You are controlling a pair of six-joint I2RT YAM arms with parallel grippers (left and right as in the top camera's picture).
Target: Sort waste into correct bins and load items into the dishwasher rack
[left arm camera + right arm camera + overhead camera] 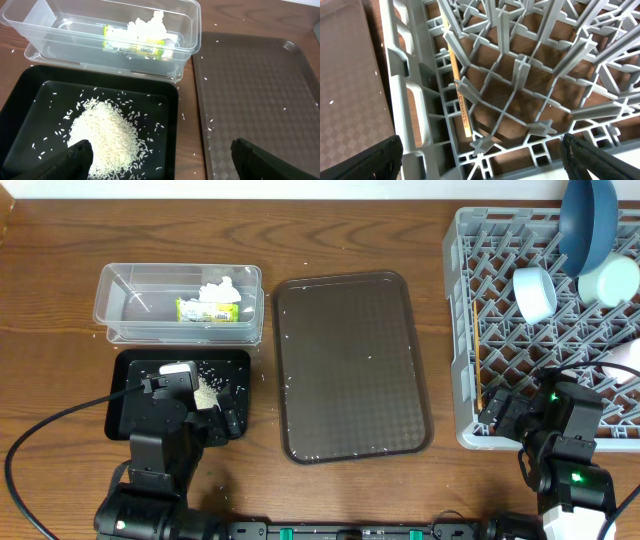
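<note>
Left gripper [162, 152]: fingers spread, holding nothing, over the black tray [20, 95]. Rice grains [107, 135] heaped by its left finger. Clear tub [192, 30] just beyond, holding snack wrapper [135, 47] and tissue [147, 27].

Right gripper [480, 150]: fingers spread, holding nothing. Chopstick [457, 90] lies in the rack [395, 75] ahead, nearer its left finger.

Dishwasher rack [463, 240]: grey throughout; we see a lattice of crossed ribs.
Plate [585, 225]: dark blue.
Bowls: a white bowl [533, 293] and a mint-green bowl [610, 280], both plain to us.
Cup [625, 362]: pale pink.
Chopstick [463, 114]: light tan wood.
Tub [115, 290]: clear.
Wrapper [135, 47]: yellow-green.
Tissue [147, 25]: white.
Shallow tray [30, 100]: black; we see it speckled with white rice [107, 137].
Serving tray [250, 90]: dark brown, with a fine diamond check.
Table [330, 230]: mid-brown, with darker wood grain.
</note>
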